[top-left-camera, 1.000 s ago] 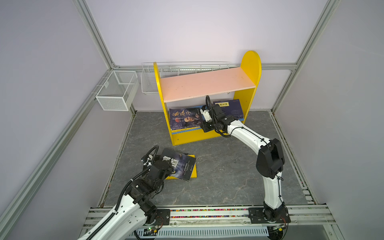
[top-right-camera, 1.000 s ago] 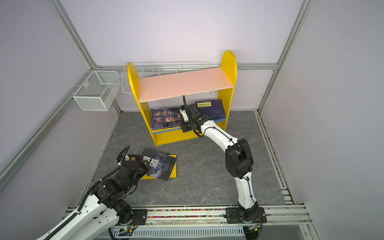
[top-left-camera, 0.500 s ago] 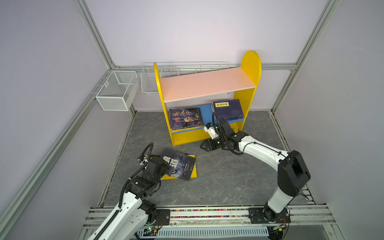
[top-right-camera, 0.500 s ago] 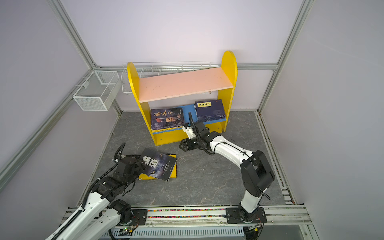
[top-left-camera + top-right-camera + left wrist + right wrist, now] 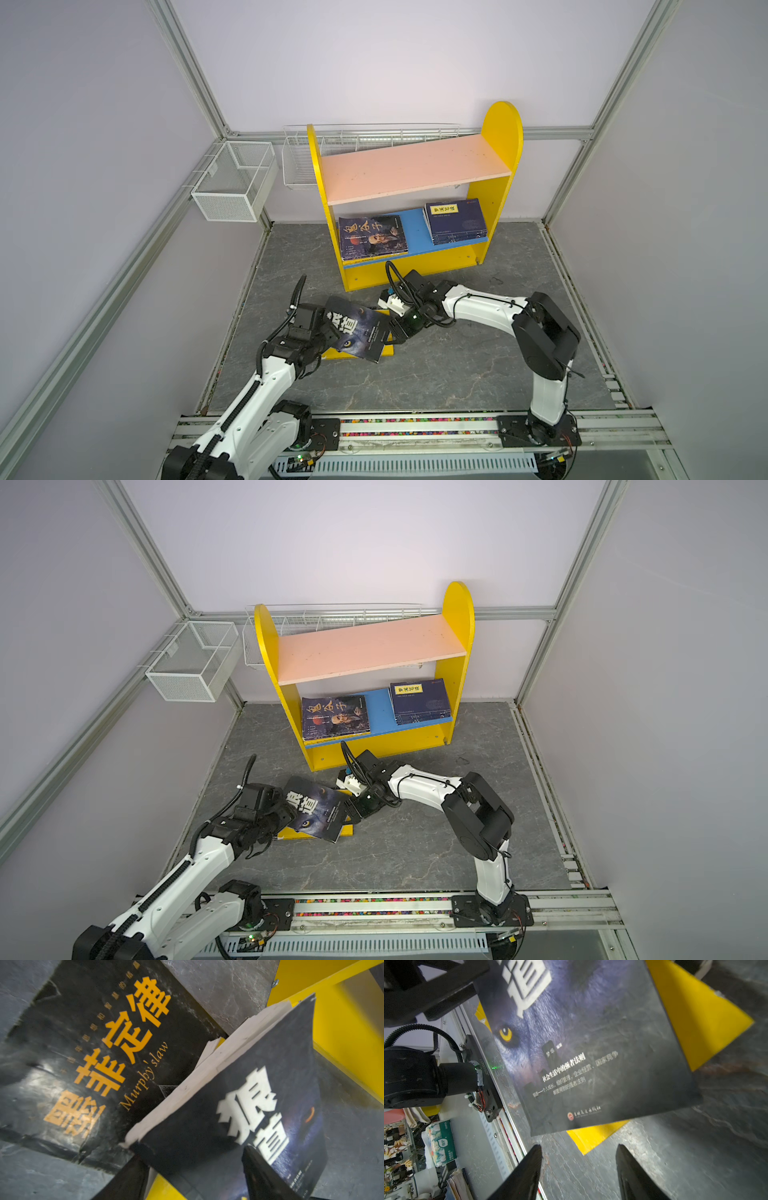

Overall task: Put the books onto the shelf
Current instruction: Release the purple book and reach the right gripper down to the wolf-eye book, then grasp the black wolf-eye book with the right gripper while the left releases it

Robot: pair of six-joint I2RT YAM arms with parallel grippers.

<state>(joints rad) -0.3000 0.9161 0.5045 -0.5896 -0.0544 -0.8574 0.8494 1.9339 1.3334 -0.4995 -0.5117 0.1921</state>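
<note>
Wolf-cover book [image 5: 359, 334] rests tilted on a yellow book [image 5: 387, 351] on the floor, nearer than the shelf [image 5: 415, 268]. The left gripper [image 5: 193, 1159] is open at its left edge. The right gripper [image 5: 579, 1151], jaws apart, waits at its right edge. The limp cover may slip away, or the open jaws may shove both books.

Grey floor [image 5: 457, 374] is carrying the yellow shelf [image 5: 419, 268]; portrait-cover stack [image 5: 372, 239] and navy stack [image 5: 455, 220] are lying on its blue board [image 5: 415, 232]. Yellow book [image 5: 699, 1018] and black book [image 5: 83, 1043] are lying on the floor.
</note>
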